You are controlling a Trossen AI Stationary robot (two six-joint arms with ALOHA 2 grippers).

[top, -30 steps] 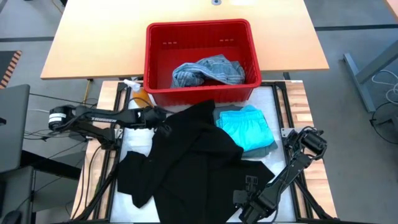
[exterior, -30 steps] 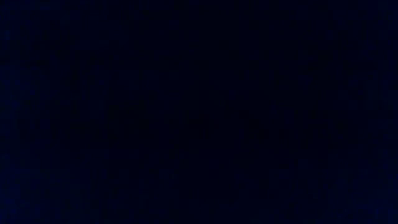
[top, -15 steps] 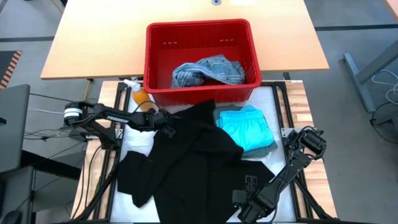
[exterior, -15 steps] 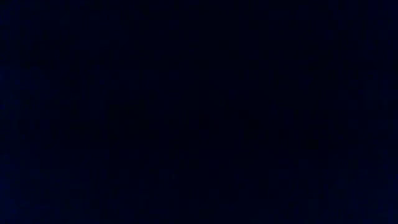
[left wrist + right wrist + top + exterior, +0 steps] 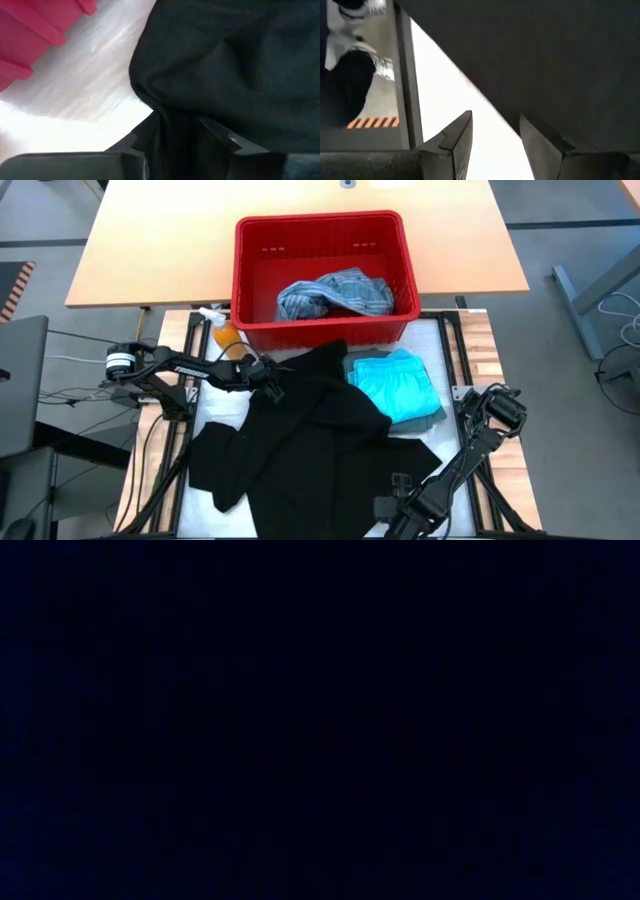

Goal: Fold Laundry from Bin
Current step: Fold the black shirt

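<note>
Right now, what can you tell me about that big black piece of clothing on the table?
The black garment is soft, matte cloth, spread rumpled and unfolded across the white mat in front of the red bin. Its right side overlaps the folded turquoise garment. A fold at its left edge sits between the left gripper fingers. The right gripper is at its near edge.

left arm: I see dark, slim links with white lettering along one segment and a silver-and-white round cap at its outer joint.
left hand (image 5: 175, 142): my wrist camera shows two black angular fingers on a grey crossbar.
right arm: black jointed links, a bulky round joint housing, thin dark cables alongside.
right hand (image 5: 495, 145): two dark wedge-shaped fingers with pale bevelled edges.
</note>
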